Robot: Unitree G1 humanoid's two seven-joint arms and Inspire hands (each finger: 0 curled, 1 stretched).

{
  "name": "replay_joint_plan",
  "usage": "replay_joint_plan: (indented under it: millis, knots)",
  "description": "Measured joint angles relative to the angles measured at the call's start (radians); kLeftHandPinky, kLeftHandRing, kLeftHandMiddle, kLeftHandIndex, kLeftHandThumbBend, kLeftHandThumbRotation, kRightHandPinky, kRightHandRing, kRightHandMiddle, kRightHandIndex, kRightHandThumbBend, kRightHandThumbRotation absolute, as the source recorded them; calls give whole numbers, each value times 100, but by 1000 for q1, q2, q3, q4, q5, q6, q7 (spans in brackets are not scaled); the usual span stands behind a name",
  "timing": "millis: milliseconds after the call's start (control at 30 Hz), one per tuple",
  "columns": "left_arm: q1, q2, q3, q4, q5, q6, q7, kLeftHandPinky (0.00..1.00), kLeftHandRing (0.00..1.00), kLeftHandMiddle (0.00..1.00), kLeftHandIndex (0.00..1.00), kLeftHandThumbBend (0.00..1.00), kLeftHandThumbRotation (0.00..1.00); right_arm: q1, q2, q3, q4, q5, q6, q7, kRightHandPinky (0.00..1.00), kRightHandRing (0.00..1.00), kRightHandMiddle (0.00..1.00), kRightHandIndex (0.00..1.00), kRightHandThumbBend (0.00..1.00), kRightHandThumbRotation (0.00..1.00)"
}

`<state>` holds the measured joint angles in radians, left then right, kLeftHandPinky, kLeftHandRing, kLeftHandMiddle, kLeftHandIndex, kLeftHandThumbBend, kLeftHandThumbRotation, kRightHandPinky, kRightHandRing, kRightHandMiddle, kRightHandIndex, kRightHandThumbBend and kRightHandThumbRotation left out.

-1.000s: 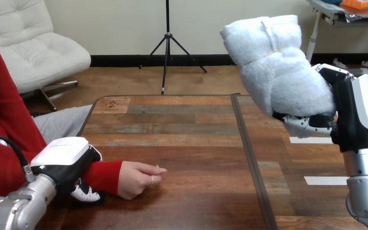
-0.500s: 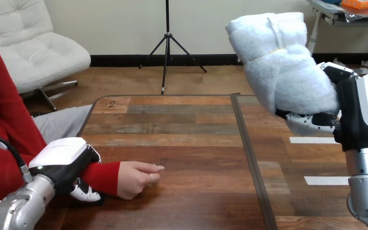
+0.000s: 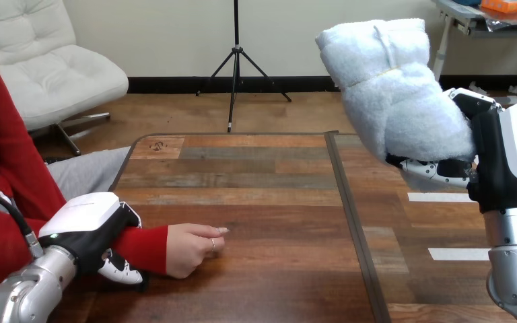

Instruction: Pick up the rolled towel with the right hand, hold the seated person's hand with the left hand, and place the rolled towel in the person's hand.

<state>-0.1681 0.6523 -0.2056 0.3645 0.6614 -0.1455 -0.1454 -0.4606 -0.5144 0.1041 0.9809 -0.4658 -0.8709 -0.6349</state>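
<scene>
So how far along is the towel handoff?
Pickup looks done: the right hand is curled round the rolled towel, raised well above the table. The hold looks done too: the left hand is wrapped round the person's red-sleeved wrist. Left to do: the placing. The person's hand rests loosely curled on the table, far across from the towel, with nothing in it.
</scene>
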Motion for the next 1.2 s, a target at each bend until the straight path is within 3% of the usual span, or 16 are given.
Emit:
replay_joint_plan:
  millis: [467, 1200]
  knots:
    - [4, 0, 8, -6, -25, -3, 4, 19, 24, 32, 31, 70, 0, 0, 6, 0, 7, 0, 0, 0, 26, 31, 38, 44, 75, 0]
    - [6, -1, 31, -52, -49, -3, 4, 21, 26, 32, 31, 71, 0, 0, 8, 0, 8, -3, 0, 0, 27, 31, 38, 44, 74, 0]
